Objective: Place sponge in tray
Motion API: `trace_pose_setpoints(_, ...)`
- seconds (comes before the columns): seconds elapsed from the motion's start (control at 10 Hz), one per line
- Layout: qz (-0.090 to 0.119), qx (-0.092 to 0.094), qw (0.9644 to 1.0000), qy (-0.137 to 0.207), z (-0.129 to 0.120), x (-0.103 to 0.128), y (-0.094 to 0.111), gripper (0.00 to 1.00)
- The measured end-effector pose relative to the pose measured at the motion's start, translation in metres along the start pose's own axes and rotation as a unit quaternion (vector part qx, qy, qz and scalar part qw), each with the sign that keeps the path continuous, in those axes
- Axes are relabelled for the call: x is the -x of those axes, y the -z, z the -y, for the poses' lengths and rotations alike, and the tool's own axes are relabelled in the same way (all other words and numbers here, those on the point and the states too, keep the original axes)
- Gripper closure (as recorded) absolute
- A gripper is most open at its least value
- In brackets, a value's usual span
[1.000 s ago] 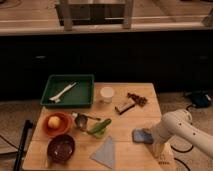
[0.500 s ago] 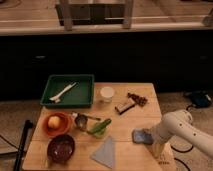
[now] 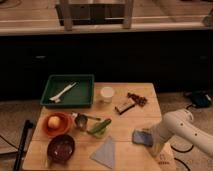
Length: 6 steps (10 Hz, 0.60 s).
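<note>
We see gripper [image 3: 154,141] at table's [image 3: 131,161] 4 o'clock, unmoved over last second, touching sponge [image 3: 140,137]; grip state: cannot tell. No lift yet. Tray [image 3: 85,95] far off at 11 o'clock.

We can read no text, label, brand or number anywhere — not on the tray [image 3: 86,80], the cup [image 3: 107,93], the bowls or the table [image 3: 130,155]. A small reddish mark sits on the table's near right corner, just beside the gripper [image 3: 155,144], but we cannot make out what it says. The gripper hangs low over that corner, at the sponge [image 3: 141,137] — neither carries any lettering that we can read.
</note>
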Motion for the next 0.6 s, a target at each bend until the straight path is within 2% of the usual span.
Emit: trace_pose_setpoints(0.6, 0.002, 0.014, 0.9998, 0.011, 0.0076, 0.0106, -0.0005, 0.2)
